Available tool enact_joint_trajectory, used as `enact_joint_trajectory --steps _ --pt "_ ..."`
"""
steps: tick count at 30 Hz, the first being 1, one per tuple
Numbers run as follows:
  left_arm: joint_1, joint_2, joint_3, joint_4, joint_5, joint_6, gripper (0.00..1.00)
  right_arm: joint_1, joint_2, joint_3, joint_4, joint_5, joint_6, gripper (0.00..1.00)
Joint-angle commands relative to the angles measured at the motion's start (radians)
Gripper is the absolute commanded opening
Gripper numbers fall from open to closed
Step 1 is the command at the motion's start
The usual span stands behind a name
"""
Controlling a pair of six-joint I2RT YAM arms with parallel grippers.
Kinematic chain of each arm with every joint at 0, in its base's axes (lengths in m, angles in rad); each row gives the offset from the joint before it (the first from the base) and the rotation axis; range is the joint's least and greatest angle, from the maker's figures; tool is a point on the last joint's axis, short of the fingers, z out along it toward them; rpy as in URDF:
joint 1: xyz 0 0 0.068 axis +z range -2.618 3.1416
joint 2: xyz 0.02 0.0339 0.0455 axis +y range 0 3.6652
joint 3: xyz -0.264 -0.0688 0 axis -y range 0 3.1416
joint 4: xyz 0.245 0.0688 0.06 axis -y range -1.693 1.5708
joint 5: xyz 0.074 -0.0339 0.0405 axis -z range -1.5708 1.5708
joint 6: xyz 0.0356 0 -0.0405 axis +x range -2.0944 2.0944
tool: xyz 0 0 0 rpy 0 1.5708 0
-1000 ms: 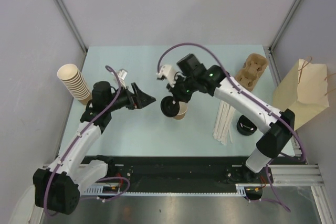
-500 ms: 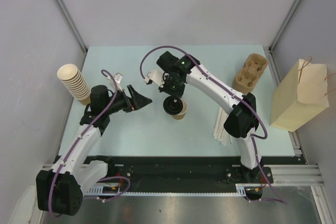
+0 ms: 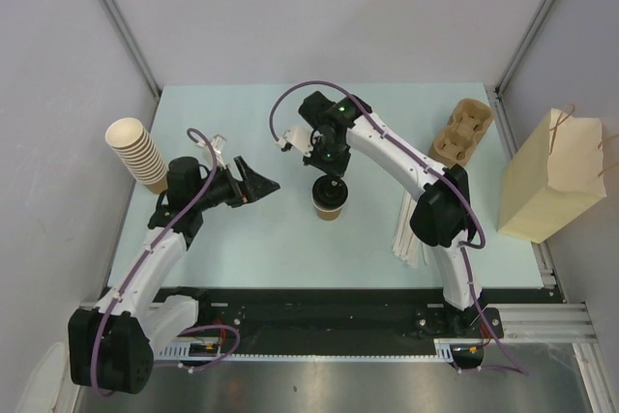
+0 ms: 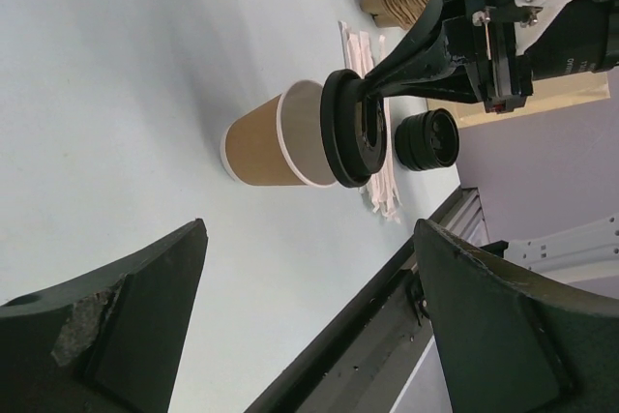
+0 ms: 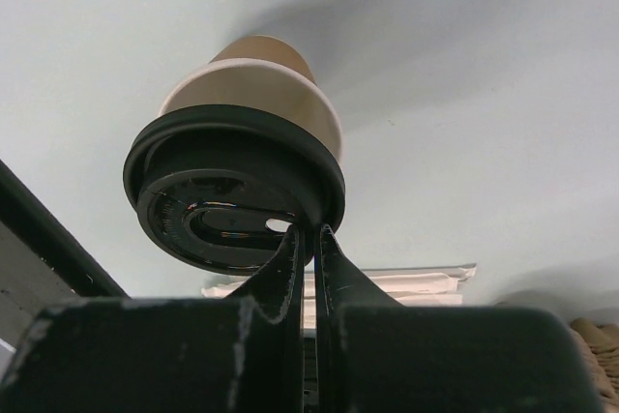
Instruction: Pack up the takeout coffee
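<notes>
Lid poised at cup mouth, not yet seated.
The right gripper (image 5: pixel 311 237), pinched on the black lid (image 5: pixel 232 202) at its edge, holds it directly over the upright paper cup (image 4: pixel 259 150). The left gripper (image 3: pixel 266 182), fingers apart, stands left of the cup.

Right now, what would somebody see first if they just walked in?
The right gripper pinching a black lid right over the small brown cup in the middle of the table. Next, the left gripper waiting open beside it, and the big paper bag at the far right.
</notes>
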Motion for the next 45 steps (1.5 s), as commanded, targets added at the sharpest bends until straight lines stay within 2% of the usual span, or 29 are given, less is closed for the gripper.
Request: enact_joint_trajectory --steps 1,24,37,45 --pt "0.011 0.013 0.016 0.023 0.000 -0.010 0.93 0.006 0.009 0.022 -0.070 0.010 -0.010 0.00" --pt "0.026 0.053 0.008 0.024 0.009 -0.034 0.93 0.019 0.066 0.003 -0.042 0.041 -0.019 0.04" --pt "0.028 0.039 -0.024 0.035 0.015 -0.034 0.93 0.020 0.077 0.100 -0.085 0.058 -0.036 0.04" --pt "0.028 0.038 -0.024 0.033 0.015 -0.033 0.93 0.028 0.103 0.098 -0.108 0.044 -0.052 0.06"
